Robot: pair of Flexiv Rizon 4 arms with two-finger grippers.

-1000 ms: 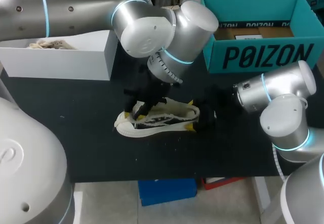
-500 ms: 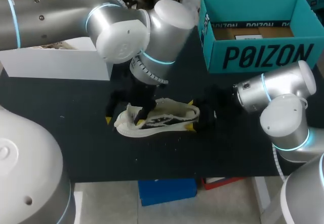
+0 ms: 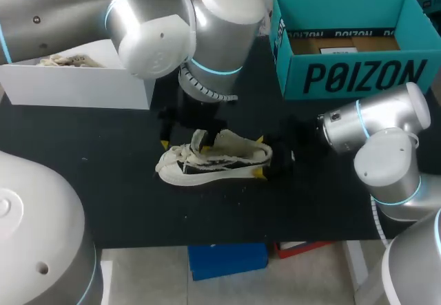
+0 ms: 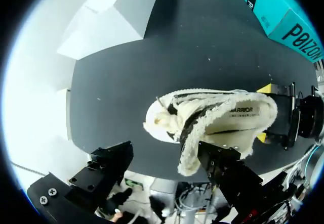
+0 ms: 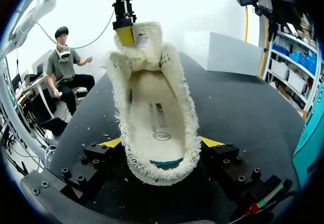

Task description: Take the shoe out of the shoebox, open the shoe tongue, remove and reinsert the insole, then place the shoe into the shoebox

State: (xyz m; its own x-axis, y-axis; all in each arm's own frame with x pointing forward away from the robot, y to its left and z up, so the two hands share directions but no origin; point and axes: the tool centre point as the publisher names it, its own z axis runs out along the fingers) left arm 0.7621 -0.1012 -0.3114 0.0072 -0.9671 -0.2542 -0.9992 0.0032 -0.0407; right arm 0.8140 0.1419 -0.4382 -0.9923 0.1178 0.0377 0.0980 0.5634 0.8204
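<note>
The cream and black shoe (image 3: 213, 160) lies on its sole mid-table, toe toward my left arm. My right gripper (image 3: 260, 158) is shut on its heel, a yellow tip on each side (image 5: 161, 143). The tongue (image 5: 144, 39) stands pulled up over the toe, and the pale insole (image 5: 154, 118) shows inside. My left gripper (image 3: 182, 142) hangs open over the toe end. In the left wrist view the shoe (image 4: 223, 118) lies ahead of its wide-apart fingers (image 4: 109, 166), and the fluffy tongue edge (image 4: 188, 153) rests beside one of them.
A teal shoebox (image 3: 351, 43) stands open at the back right. A white box (image 3: 83, 81) holding another cream shoe sits at the back left. Black tabletop (image 3: 124, 202) stretches in front of the shoe.
My left gripper has opened and let go of the tongue, swinging toward the toe and then back above it. The tongue now stands up. The right gripper and heel have not moved.
</note>
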